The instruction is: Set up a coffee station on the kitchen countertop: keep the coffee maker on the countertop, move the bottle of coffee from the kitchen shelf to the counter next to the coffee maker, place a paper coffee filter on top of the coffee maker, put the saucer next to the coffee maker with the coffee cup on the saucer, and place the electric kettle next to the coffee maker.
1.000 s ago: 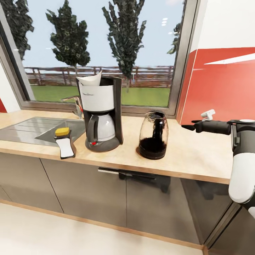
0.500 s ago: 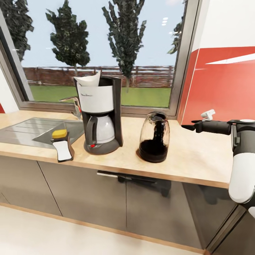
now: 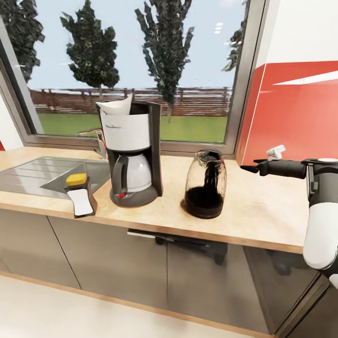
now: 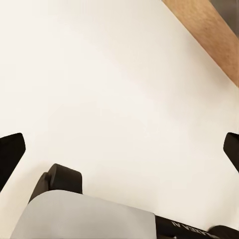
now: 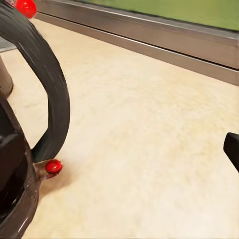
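Kitchen setting: long light wood-grain kitchen countertop (image 3: 263, 206) with grey inset sink (image 3: 33, 171), glossy dark grey cabinet fronts below, wide window with trees behind.

Item: black drip coffee maker with white upper panel and pale carafe (image 3: 132, 155), upright on the counter. White paper coffee filter cone (image 3: 115, 106) sits on its top.

Item: small dark squarish bottle of coffee with yellow lid and white label (image 3: 80, 195), standing upright near the counter's front edge, just beside the coffee maker and the sink.

Item: rounded dark see-through glass electric kettle (image 3: 204, 183), upright, near the coffee maker on its other side.

Saucer and cup: not yet at the station.

Risks, as judged: the jar stands close to the edge and could tip off if nudged; the right arm, swinging away, could clip the kettle's handle.

Tool, right gripper (image 3: 247, 168): hovers above bare counter, apart from the kettle, holding nothing; how wide the jaws stand cannot be told.

Tool, left gripper (image 4: 119, 149): jaws spread wide, empty, over pale floor.
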Robot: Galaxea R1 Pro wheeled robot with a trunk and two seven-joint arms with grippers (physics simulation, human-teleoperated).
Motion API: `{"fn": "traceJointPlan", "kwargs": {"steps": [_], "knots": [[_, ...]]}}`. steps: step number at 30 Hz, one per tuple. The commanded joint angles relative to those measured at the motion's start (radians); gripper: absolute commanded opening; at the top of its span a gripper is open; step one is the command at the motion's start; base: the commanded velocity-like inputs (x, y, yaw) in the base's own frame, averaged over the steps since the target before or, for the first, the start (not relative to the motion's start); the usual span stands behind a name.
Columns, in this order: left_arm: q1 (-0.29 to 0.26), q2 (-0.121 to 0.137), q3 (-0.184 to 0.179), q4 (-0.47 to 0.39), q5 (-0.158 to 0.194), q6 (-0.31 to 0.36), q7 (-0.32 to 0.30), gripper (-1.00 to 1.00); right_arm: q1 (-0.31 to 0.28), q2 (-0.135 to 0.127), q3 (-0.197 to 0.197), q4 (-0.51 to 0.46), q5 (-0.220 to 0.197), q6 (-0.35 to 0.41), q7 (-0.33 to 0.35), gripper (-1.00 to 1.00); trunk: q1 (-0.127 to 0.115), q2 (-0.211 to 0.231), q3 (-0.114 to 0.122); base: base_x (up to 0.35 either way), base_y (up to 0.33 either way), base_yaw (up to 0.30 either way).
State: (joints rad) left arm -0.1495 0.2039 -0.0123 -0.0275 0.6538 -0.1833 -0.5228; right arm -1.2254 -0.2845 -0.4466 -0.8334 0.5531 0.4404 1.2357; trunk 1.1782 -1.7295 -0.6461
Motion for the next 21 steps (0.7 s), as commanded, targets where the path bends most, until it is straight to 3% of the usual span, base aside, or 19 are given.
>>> {"fn": "traceJointPlan", "kwargs": {"steps": [1,21], "knots": [[-0.001,0.000,-0.002,0.001,0.001,-0.004,-0.003,1.00,-0.001,0.001,-0.003,-0.001,0.006,0.009,0.007,1.00,0.000,0.000,-0.001,0.091,0.000,0.000],[-0.001,0.000,-0.002,0.001,0.001,-0.005,-0.003,1.00,-0.001,0.002,-0.003,-0.001,0.005,0.009,0.007,1.00,0.000,0.000,-0.001,0.059,0.035,0.000]]}}
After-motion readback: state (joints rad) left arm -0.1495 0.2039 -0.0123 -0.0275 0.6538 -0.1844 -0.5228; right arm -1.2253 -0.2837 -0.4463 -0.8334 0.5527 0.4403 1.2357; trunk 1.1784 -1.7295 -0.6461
